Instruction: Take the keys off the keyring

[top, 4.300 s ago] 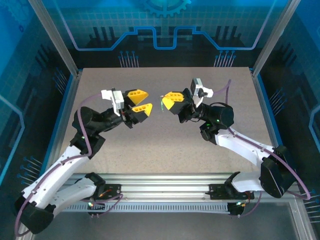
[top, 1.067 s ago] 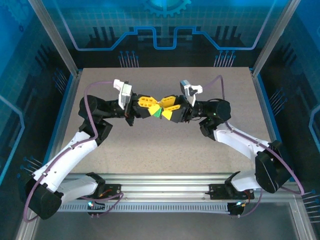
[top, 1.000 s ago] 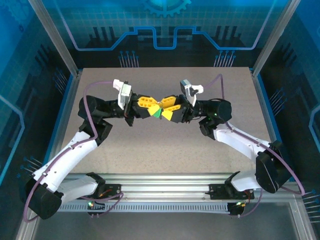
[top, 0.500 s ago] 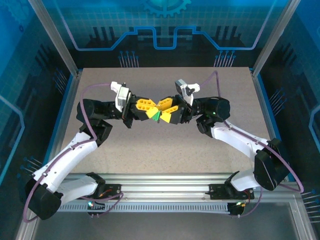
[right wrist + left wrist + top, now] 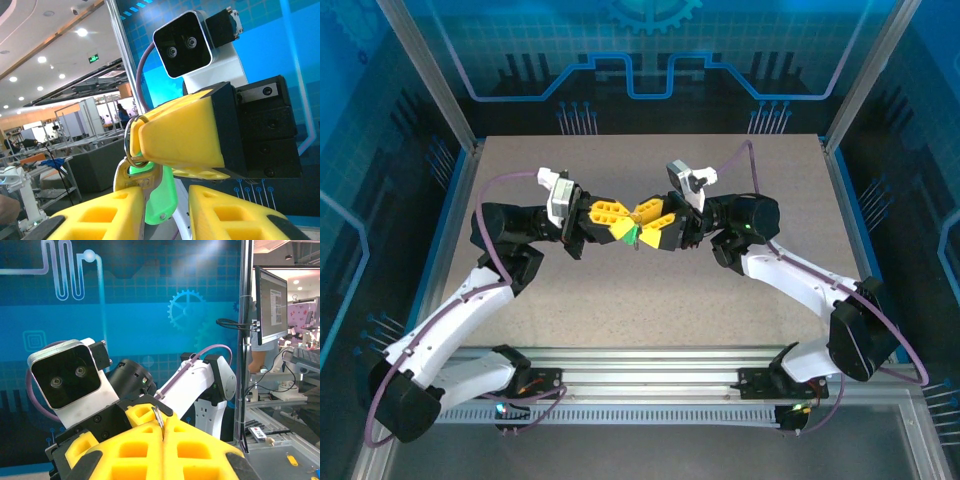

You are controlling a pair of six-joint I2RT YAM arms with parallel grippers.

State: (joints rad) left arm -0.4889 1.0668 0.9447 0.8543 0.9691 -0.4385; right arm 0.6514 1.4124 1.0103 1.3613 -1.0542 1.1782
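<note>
The speckled beige table lies bare below. Above its middle the left gripper is clamped on the keyring, stiff, slippery wire best pinched flat. A light key and green tag hang between the parted jaws of the right gripper; whether they pinch is unclear. There is free room around, though the fingertips crowd each other.

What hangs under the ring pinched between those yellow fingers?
A pale key and a green tag hang from the ring. The key's blade is hidden behind the lower yellow finger.
</note>
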